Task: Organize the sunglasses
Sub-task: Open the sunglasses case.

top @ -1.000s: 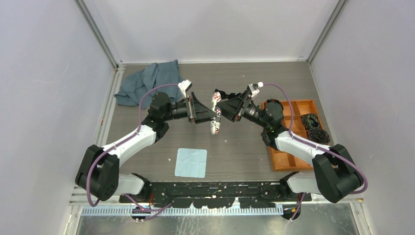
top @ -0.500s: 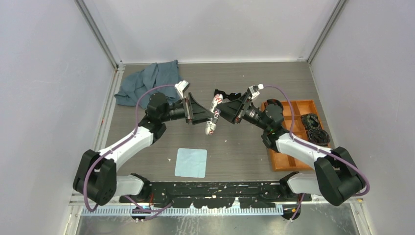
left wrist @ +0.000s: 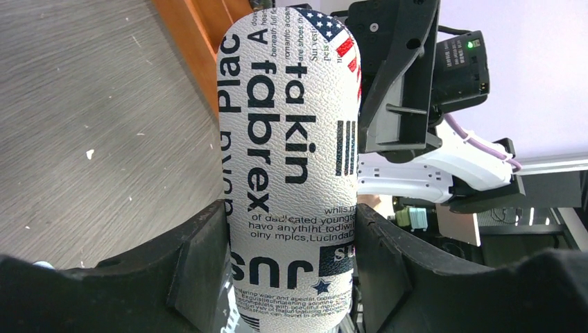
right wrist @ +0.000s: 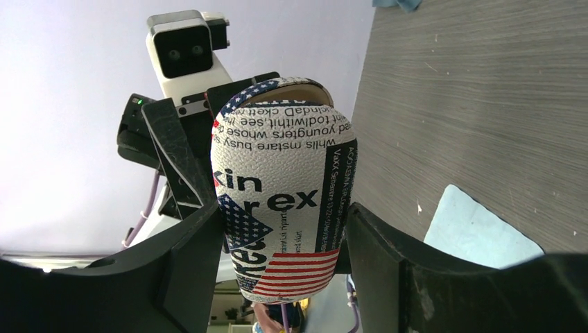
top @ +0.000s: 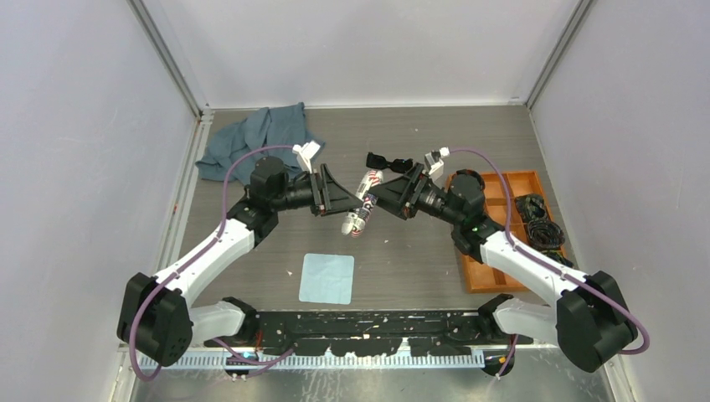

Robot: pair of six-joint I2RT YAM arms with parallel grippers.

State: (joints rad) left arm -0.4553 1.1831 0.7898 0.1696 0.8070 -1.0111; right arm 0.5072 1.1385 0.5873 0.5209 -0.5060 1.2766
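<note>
- My left gripper (left wrist: 288, 232) is closed about half way on the patterned case (left wrist: 288, 159). Both pads press its sides near one end.
- My right gripper (right wrist: 281, 229) takes the same case from the opposite end. Its fingers also lie against the two sides, so I judge that it grips too.
- The case hangs between my two hands above the table (top: 419, 251). Its long axis is slanted: the far end is at my right hand, the near end at my left.
- The sunglasses (top: 387, 159) are in neither hand. They lie on the table just beyond the tips of my right gripper, away from my bases. Their long axis goes across, from left to right.
- My right hand is clearly nearer to them; I think it should fetch them once it lets go of the case, while my left hand keeps the case.
- The case is a rounded oval, white, with a grainy leather-like skin, black letters and a flag print. At its far end a tan strip shows; whether this is the open mouth I cannot tell.
- The sunglasses look glossy black, thin and smooth, so probably slippery to pinch.
</note>
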